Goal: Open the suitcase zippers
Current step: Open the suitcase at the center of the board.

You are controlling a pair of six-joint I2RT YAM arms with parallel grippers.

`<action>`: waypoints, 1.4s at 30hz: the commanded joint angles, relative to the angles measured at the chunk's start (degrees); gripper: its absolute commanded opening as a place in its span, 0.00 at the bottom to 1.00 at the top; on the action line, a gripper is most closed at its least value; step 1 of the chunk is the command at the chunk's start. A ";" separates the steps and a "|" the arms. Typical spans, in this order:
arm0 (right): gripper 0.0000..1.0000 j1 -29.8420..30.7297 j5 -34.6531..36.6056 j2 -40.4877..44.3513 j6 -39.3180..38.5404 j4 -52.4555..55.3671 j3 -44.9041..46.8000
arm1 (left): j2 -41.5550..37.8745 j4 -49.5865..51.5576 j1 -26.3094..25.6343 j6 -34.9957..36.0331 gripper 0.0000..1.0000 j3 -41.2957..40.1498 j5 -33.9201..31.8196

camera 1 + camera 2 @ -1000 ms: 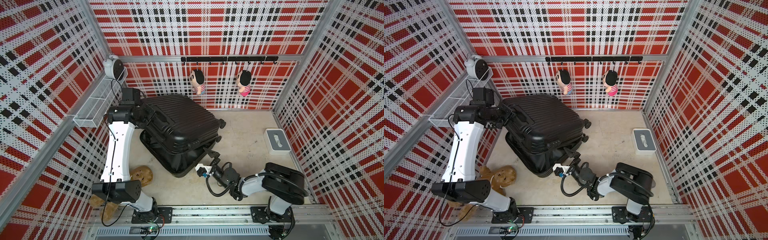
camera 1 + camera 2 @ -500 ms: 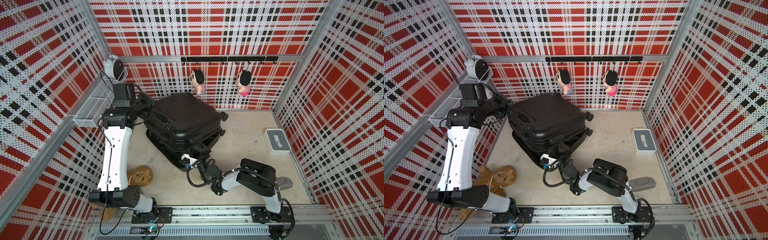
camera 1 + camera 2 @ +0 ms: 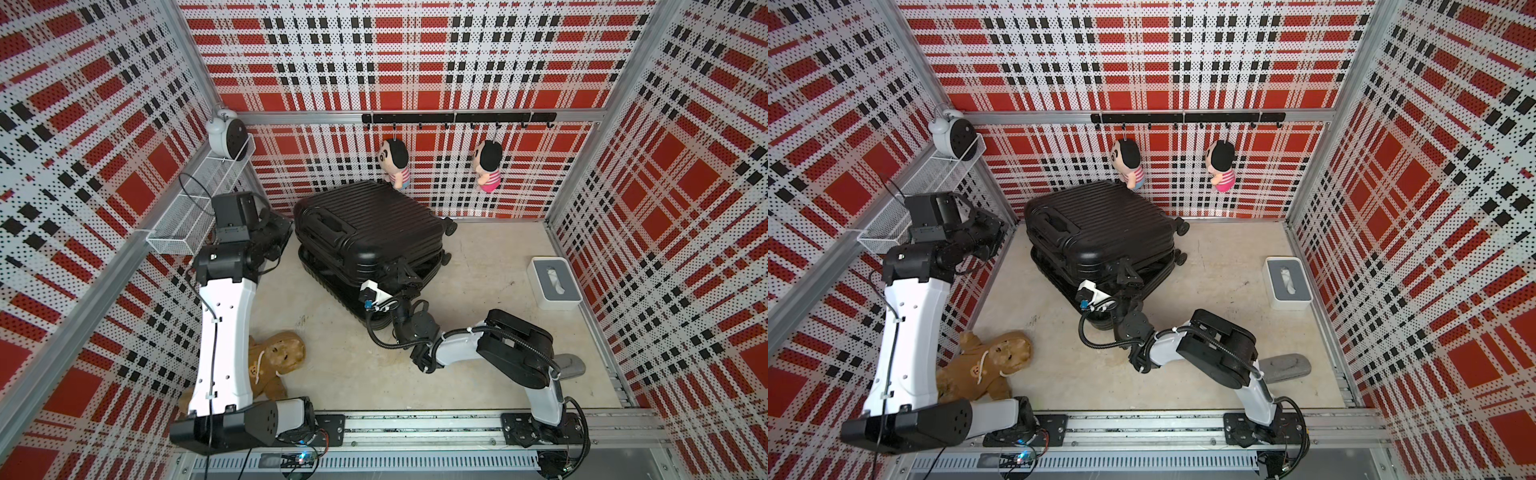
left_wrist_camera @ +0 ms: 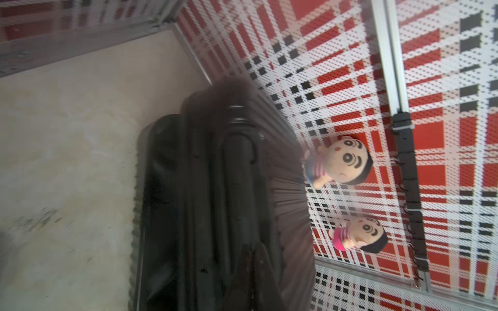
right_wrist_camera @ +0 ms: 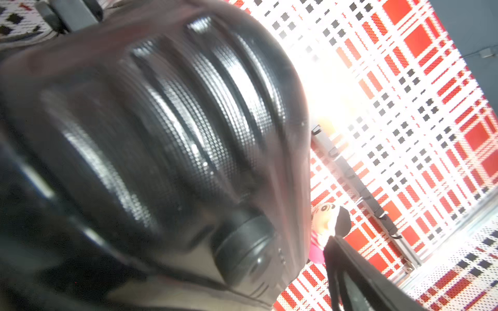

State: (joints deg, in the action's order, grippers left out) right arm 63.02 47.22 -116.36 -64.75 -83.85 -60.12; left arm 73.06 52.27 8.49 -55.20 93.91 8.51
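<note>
1. Right wrist view: one finger (image 5: 355, 277) of the right tool (image 3: 405, 271) stands clear of the suitcase (image 5: 188, 121), with wall showing between them. The jaws look spread wide and grip nothing visible.
2. In both top views that tool is at the suitcase's near right side, level with the seam between the two shells.
3. Left tool (image 3: 279, 232) is closed and holds nothing. It sits just beside the suitcase's handle end, and in a top view a strip of floor shows between them.
4. The suitcase lies flat on the surface (image 3: 478, 291) toward the back wall. Its long axis runs left to right at a slight slant, with the handle (image 3: 330, 224) toward the left arm and the wheels (image 3: 450, 226) toward the right.
5. The zippers (image 3: 324, 266) follow that seam. The upper shell sits askew and the lower one juts out nearward. The pulls are too small to see.
6. Only the right wrist view shows the ribbed, dimpled shell and one of the wheels (image 5: 244, 249) up close. The left wrist view is blurred and shows the handle end head-on, with two dolls (image 4: 342, 164) on a rail (image 4: 407, 172).
7. Only the top views show the teddy (image 3: 276, 357), the tissue box (image 3: 555, 282) and the clock (image 3: 226, 135).
</note>
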 commanded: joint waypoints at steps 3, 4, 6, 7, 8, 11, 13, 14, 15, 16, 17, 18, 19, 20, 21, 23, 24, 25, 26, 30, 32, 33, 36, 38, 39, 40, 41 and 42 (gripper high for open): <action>0.87 -1.53 -1.44 0.60 -0.56 -10.23 -4.66 | -4.43 -2.88 1.67 1.50 0.08 -11.12 -2.82; 0.83 -1.47 -1.21 0.43 -0.77 -10.23 -5.44 | -5.13 -3.54 1.69 1.29 0.07 -14.34 -2.80; 0.81 -1.46 -0.94 0.30 -1.20 -10.25 -6.61 | -6.55 -5.88 1.61 0.76 0.05 -20.70 -2.21; 0.80 -1.50 -1.00 0.47 -1.23 -10.19 -7.06 | -7.02 -6.94 1.62 0.36 0.04 -23.90 -1.94; 0.78 -1.50 -0.76 0.61 -1.25 -10.25 -7.51 | -7.42 -7.68 1.61 0.12 0.04 -26.35 -2.07; 0.65 -1.19 -0.83 1.46 -1.53 -10.17 -8.71 | -8.15 -10.14 0.95 -0.96 0.05 -32.75 -2.53; 0.46 -1.10 -0.88 1.83 -2.37 -10.11 -9.99 | -8.03 -12.29 -0.19 -1.85 0.08 -36.25 -2.81; 0.37 -1.05 -0.90 1.83 -3.10 -10.15 -10.91 | -7.55 -13.24 -0.93 -2.30 0.08 -37.57 -2.88; 0.25 -1.15 -0.90 1.80 -3.83 -10.04 -11.89 | -6.81 -14.01 -1.68 -2.62 0.08 -38.70 -2.95; 0.12 -1.17 -0.93 1.75 -4.62 -10.01 -12.63 | -6.21 -14.64 -2.46 -2.89 0.07 -39.40 -2.90; 0.01 -1.20 -0.90 1.62 -5.50 -9.95 -13.56 | -5.38 -15.14 -3.37 -3.15 0.06 -39.76 -2.97; 0.00 -1.21 -0.74 1.65 -6.23 -9.42 -14.52 | -4.63 -15.39 -4.20 -3.39 0.04 -39.95 -3.15; 0.00 -1.24 -0.47 1.65 -6.79 -9.15 -15.37 | -4.08 -15.44 -4.65 -3.47 0.04 -40.03 -3.36; 0.00 -1.12 -0.42 2.07 -7.28 -8.93 -15.78 | -3.71 -15.47 -5.30 -3.58 0.03 -40.10 -3.56; 0.00 -0.89 -0.10 2.90 -7.24 -7.92 -16.05 | -3.54 -15.53 -5.58 -3.72 0.03 -40.13 -3.72; 0.00 -0.23 0.71 4.80 -6.32 -4.26 -16.78 | -3.59 -15.86 -6.18 -4.10 0.03 -40.27 -4.16; 0.00 0.26 2.00 5.81 -5.28 -0.98 -17.89 | -3.68 -15.93 -6.27 -4.29 0.04 -40.37 -4.29; 0.00 0.61 3.13 6.62 -4.22 1.52 -18.85 | -3.79 -16.17 -6.42 -4.45 0.05 -40.54 -4.61; 0.00 1.19 4.34 7.53 -3.43 3.28 -19.49 | -3.83 -16.40 -6.49 -4.61 0.06 -40.88 -4.81; 0.00 3.20 9.63 10.62 -0.47 10.64 -22.87 | -3.84 -17.20 -6.22 -4.90 0.03 -43.13 -5.17; 0.00 3.91 13.06 12.00 1.20 14.75 -24.77 | -4.72 -17.01 -5.25 -4.93 0.00 -43.94 -5.05; 0.00 4.31 14.34 12.87 2.13 15.82 -25.36 | -5.65 -16.39 -4.29 -4.81 0.00 -44.15 -5.21; 0.00 4.65 19.69 15.68 12.50 32.01 -29.84 | -11.53 -14.65 -0.17 -4.52 0.00 -43.37 -5.98; 0.00 4.62 21.40 17.80 23.77 46.25 -31.92 | -16.04 -12.80 2.10 -4.05 0.07 -40.88 -7.61; 0.00 4.40 21.71 18.37 31.03 55.81 -33.69 | -17.68 -11.64 2.78 -3.96 0.13 -39.40 -8.80; 0.00 4.07 21.18 19.38 41.37 67.32 -35.64 | -19.08 -9.98 3.30 -3.72 0.20 -37.64 -10.16; 0.00 3.60 20.04 20.17 50.64 77.23 -37.57 | -19.96 -8.50 3.60 -3.20 0.25 -36.09 -10.98; 0.00 2.91 17.48 20.61 60.89 87.97 -40.40 | -20.19 -7.27 4.04 -2.71 0.26 -35.01 -11.23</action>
State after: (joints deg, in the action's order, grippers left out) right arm 66.08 70.02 -100.60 -33.91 -26.83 -94.21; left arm 54.92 41.15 11.64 -59.51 55.18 0.62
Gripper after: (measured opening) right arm 0.105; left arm 0.251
